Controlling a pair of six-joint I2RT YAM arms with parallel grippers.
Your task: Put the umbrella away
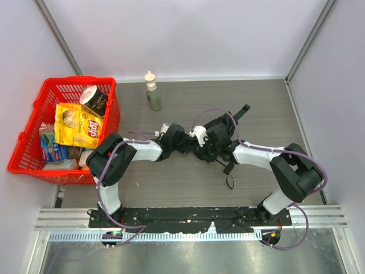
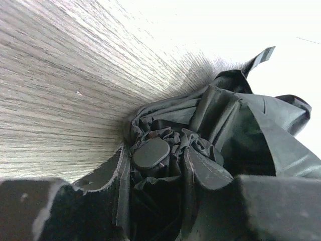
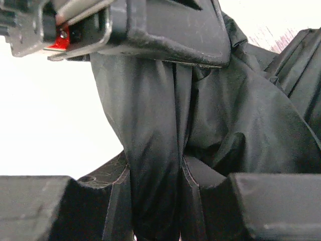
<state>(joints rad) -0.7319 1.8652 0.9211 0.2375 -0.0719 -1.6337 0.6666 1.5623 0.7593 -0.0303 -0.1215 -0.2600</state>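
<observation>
**Two arms grip a crumpled black compact umbrella (image 1: pixel 221 132) at the middle of the grey wood-grain surface (image 1: pixel 268 108).**

Its matte charcoal fabric is bunched into soft, creased folds. A thin wrist loop (image 1: pixel 228 169) trails toward the lower part of the top view, and a flat strap end points to the upper right. In the left wrist view, the left arm's fingers (image 2: pixel 103 175), dark and blunt, are closed on the gathered folds, with a smooth oval black cap (image 2: pixel 150 153) lying between them. In the right wrist view, the right arm's fingers (image 3: pixel 108 183) pinch one hanging pleat of the fabric. At the left of the top view, a red plastic lattice basket (image 1: pixel 28 137) holds a yellow snack bag (image 1: pixel 77 128) printed with what reads as "Lay's". A pale capped bottle (image 1: pixel 153 94) stands toward the back.
</observation>
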